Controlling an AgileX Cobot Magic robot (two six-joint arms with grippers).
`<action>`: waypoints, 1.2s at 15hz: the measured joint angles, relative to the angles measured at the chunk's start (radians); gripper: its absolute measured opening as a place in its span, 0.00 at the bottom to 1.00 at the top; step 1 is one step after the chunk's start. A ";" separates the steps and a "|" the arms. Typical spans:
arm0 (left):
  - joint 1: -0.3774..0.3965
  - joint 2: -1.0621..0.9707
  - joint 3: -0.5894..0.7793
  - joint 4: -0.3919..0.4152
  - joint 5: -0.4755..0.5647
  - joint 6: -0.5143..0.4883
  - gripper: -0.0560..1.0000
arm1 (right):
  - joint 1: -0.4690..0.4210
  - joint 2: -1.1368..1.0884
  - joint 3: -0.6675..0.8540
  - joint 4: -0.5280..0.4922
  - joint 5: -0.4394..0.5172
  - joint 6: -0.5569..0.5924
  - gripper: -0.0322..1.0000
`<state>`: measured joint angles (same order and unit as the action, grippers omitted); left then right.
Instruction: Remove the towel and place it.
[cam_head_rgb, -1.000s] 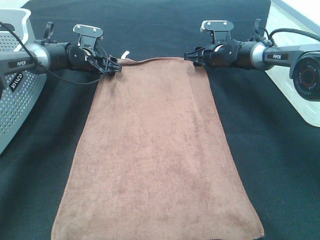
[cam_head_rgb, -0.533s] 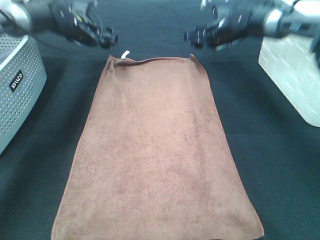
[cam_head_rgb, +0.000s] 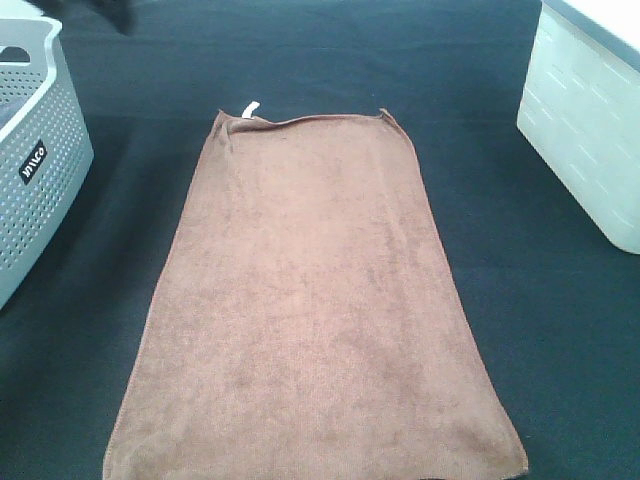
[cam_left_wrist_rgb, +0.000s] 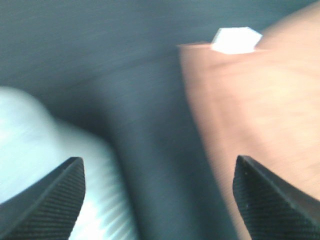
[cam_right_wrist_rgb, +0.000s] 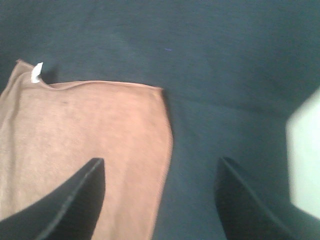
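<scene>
The towel lies spread flat on my table, which is covered in black cloth, and everything else I place from that towel. It is a brown plush rectangle with its long sides running from the near edge of the exterior high view to the far end, where a small white tag sticks up at the far left corner. To the left of the towel, well apart from it, stands a grey perforated basket with a dark label on its wall; to the right of the towel, also well apart, stands a white bin. Only the tip of my left arm shows in the exterior high view. My left tool hangs above the table just off the towel's tagged corner, its two dark fingers spread wide with nothing between them; that view is blurred, but the tag and the towel's edge are plain. My right tool hangs over the towel's far right corner, its fingers likewise spread apart and holding nothing, one over the brown cloth and the other over bare black table beside the towel.
</scene>
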<state>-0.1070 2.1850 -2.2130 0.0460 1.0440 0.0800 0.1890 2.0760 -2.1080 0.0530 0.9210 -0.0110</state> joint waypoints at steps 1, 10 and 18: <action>0.047 -0.032 0.000 -0.002 0.047 -0.010 0.77 | -0.030 -0.035 0.000 0.000 0.052 0.016 0.60; 0.309 -0.427 0.460 -0.148 0.141 0.085 0.77 | -0.127 -0.430 0.405 0.053 0.288 0.029 0.60; 0.309 -1.251 1.311 -0.190 -0.092 0.088 0.77 | -0.127 -1.222 1.145 0.064 0.260 0.033 0.60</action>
<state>0.2020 0.9340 -0.9020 -0.1440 0.9520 0.1680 0.0620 0.8540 -0.9630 0.1170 1.1810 0.0220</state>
